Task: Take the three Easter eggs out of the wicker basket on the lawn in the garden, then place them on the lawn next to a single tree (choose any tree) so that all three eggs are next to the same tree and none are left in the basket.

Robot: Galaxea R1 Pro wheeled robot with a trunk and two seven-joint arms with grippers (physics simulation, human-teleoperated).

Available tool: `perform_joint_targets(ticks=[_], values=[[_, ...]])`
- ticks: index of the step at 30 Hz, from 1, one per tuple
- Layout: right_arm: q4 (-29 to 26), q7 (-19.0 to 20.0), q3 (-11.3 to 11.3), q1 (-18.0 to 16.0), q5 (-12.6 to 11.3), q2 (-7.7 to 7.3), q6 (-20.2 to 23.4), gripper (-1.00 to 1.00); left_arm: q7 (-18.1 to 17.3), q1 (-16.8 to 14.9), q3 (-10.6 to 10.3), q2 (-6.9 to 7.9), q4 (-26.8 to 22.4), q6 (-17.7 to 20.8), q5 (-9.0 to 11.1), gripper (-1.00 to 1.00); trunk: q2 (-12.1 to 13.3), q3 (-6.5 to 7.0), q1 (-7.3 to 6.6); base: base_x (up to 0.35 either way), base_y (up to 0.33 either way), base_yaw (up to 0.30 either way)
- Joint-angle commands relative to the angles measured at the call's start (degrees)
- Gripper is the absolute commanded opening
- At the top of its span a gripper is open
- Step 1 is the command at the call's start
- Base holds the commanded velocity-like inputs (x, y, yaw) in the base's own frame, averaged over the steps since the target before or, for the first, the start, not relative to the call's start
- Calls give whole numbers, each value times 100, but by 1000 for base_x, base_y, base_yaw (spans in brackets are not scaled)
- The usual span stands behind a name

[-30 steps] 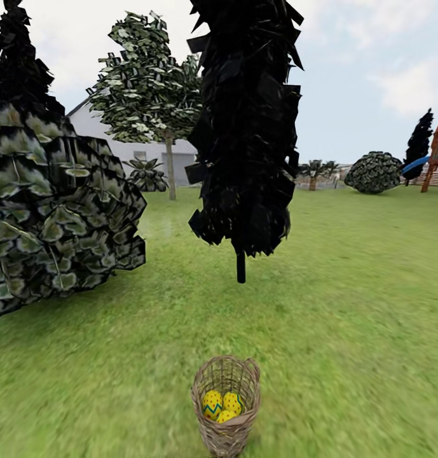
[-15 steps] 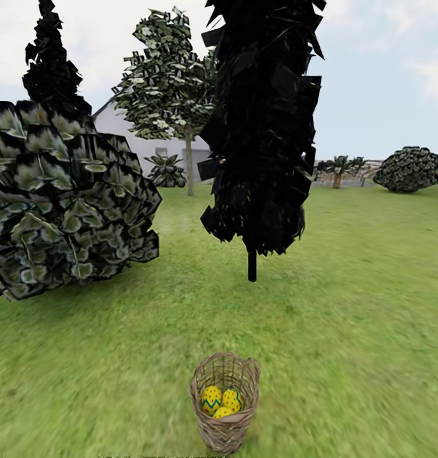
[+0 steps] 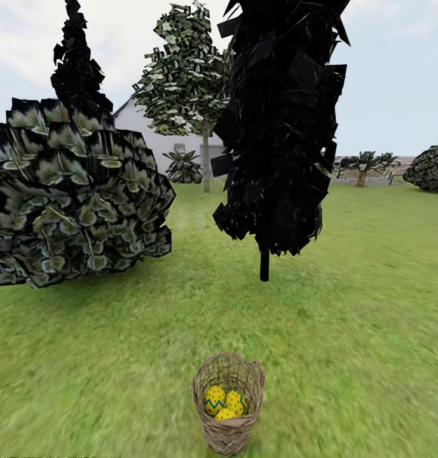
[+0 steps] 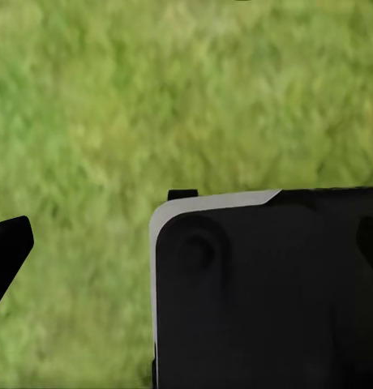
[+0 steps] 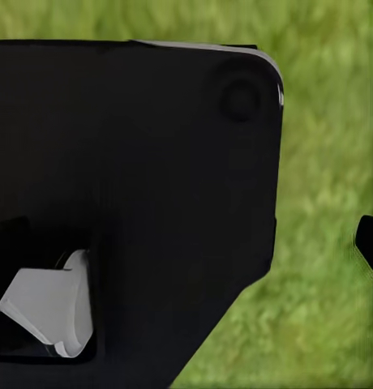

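Basket stands upright on the lawn, low centre of the head view. Tan-brown open wicker, deep, round, thick braided rim. Three eggs lie inside, bunched and touching: yellow with red dots, blue-green zigzag bands.

Beyond it a dark tree on a thin black trunk. Further back, a tree with pale grey trunk and green-white speckled foliage. Big leafy bush to the left; white house behind.

Wrist views: blurred grass and dark robot body panels. A black tip shows at the edge of the left wrist view, another in the right. Cannot tell whether either arm's fingers are released or clenched.
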Motion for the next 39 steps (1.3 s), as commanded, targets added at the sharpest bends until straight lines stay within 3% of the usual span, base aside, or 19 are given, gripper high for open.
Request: perform_joint_targets(ticks=[1, 25, 39], values=[[10, 1, 2, -4, 4, 0, -32, 100, -5, -3, -7, 1, 2, -17, -7, 100, -6, -11, 2, 112, -117, 101], [9, -1, -8, -4, -8, 1, -48, 100, -5, -3, -7, 1, 1, -26, -5, 100, -6, -21, 2, 37, -52, 11], [10, -1, -6, -4, -9, 1, -50, 100, -5, -3, -7, 1, 2, -26, -7, 100, -6, -21, 2, 215, -125, 113]])
